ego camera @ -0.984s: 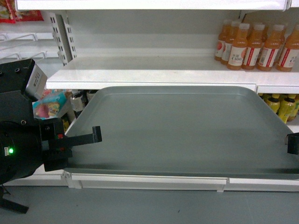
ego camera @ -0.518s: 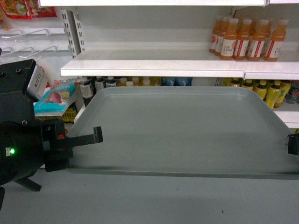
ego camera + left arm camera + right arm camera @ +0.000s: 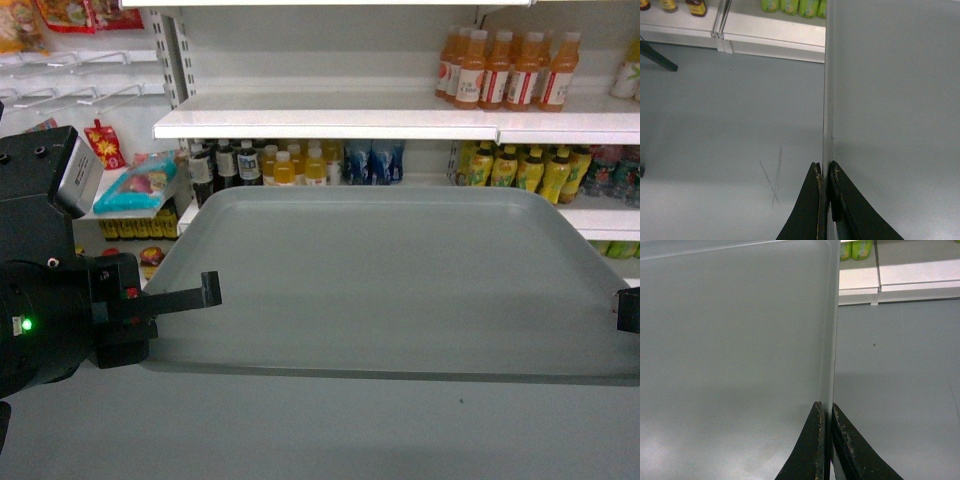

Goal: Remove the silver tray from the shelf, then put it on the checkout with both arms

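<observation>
The silver tray [image 3: 390, 280] hangs level in the air over the grey floor, clear of the white shelf [image 3: 330, 118] behind it. My left gripper [image 3: 205, 292] is shut on the tray's left rim [image 3: 826, 125]; its two black fingers [image 3: 812, 200] pinch that edge in the left wrist view. At the far right my right gripper [image 3: 628, 310] is shut on the right rim [image 3: 831, 340], with its fingers [image 3: 815, 440] clamped on either side. The checkout is out of view.
Orange drink bottles [image 3: 500, 68] stand on the upper shelf board. Several bottles [image 3: 300, 163] and snack packs [image 3: 140, 185] fill the lower shelves. A low white shelf base [image 3: 770, 42] runs along the floor [image 3: 320, 430] behind the tray.
The tray has come away from the shelf, which now looks farther off and smaller. Lower shelf rows have come into view. Both grippers keep the same hold on the rims.
</observation>
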